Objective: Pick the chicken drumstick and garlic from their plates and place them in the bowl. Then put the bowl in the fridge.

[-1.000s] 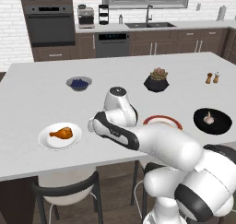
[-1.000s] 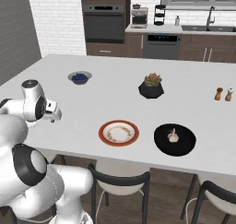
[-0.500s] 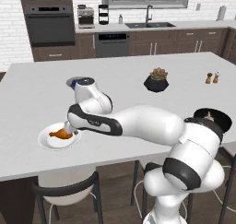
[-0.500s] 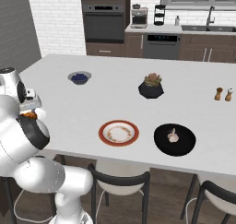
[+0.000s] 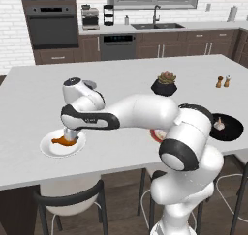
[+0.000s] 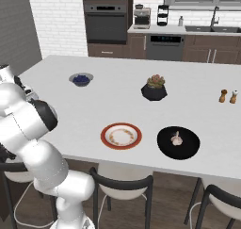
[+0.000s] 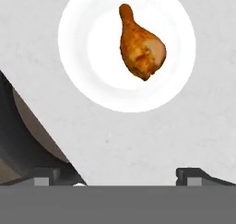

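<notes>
Clearly one drumstick (image 7: 141,45), one white plate (image 7: 92,57).

Worktop (image 5: 29,98): matt pale-grey stone look, faintly speckled. White plate (image 7: 92,75): smooth, glossy. Chicken drumstick (image 7: 140,48): rough, browned skin. Bowl (image 6: 164,143): translucent grey.

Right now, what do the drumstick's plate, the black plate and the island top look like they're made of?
White plate: glazed ceramic by the look, plain and smooth with a soft sheen. Black plate: glossy black, probably glazed ceramic, though plastic is possible; a faint highlight shows at its rim. Island countertop: pale stone or quartz, faintly mottled in the hand view, matte.
</notes>
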Controlling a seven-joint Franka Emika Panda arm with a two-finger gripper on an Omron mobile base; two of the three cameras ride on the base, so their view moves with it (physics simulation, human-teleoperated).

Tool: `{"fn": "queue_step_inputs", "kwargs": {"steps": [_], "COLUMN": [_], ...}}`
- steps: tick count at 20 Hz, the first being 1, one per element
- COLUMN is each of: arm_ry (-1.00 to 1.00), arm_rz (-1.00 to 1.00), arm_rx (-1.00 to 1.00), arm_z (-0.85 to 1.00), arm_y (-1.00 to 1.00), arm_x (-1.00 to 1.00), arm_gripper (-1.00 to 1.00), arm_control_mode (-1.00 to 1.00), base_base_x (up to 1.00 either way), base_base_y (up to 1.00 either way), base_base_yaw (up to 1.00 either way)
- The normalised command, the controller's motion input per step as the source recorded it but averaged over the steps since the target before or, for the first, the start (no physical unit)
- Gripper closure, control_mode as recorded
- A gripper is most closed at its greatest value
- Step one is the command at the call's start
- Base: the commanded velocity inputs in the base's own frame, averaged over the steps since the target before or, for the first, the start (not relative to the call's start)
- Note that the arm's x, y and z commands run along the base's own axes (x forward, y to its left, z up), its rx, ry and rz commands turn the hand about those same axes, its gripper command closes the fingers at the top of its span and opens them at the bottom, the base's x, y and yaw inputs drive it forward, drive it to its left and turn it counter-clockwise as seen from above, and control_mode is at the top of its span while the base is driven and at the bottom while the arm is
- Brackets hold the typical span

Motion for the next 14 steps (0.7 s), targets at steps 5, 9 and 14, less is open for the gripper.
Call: {"fn": "queue_step_inputs", "kwargs": {"steps": [5, 9, 14], "arm_ry": [0.01, 0.0, 0.0], "arm_rz": [0.26, 0.16, 0.07], "arm_rx": [-0.07, 0.0, 0.0], "arm_z": [-0.26, -0.36, -0.18], "arm_y": [0.13, 0.09, 0.0], "arm_x": [0.39, 0.14, 0.33], "arm_gripper": [-1.0, -1.0, -1.0], "arm_control_mode": [-1.0, -1.0, -1.0], "base_base_x": [0.0, 0.0, 0.0], "base_base_y": [0.0, 0.0, 0.0], "base_base_yaw": [0.0, 0.0, 0.0]}}
